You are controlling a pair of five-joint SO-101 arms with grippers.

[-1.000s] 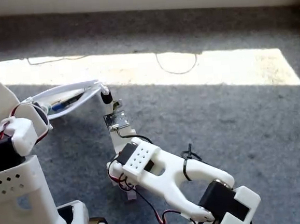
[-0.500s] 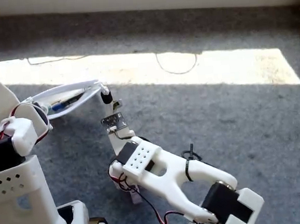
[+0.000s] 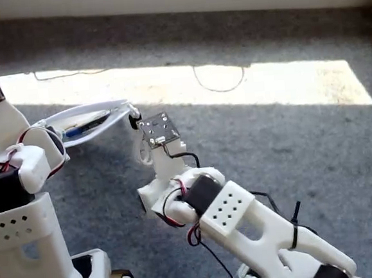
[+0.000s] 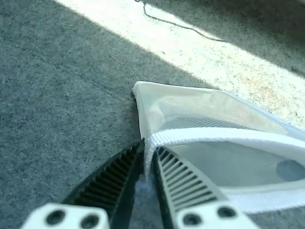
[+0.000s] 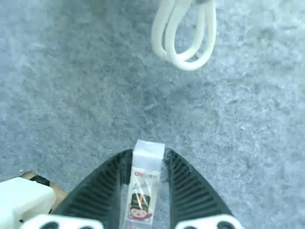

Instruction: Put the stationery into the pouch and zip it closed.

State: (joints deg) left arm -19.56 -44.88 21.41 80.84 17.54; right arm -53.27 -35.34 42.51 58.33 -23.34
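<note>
A white mesh pouch [image 3: 85, 121] hangs open above the grey carpet, with a blue pen [image 3: 82, 129] inside it. My left gripper [image 4: 145, 155] is shut on the pouch's zipper edge [image 4: 200, 138] at one end. My right gripper [image 5: 145, 155] is shut on a small white wrapped eraser [image 5: 144, 191], held upright over the carpet. A white cord loop [image 5: 183, 38] dangles just beyond its fingertips. In the high view the right arm's wrist [image 3: 158, 129] sits beside the pouch's free end, with the loop [image 3: 143, 154] under it.
A sunlit strip [image 3: 265, 84] crosses the carpet at the back, with a thin cable [image 3: 220, 85] lying on it. The left arm's base [image 3: 26, 241] stands at the near left. Bare carpet lies to the right.
The right arm has lifted and rolled its wrist, its forearm swinging down to the right. The pouch's free end has barely moved. The left arm has shifted slightly.
</note>
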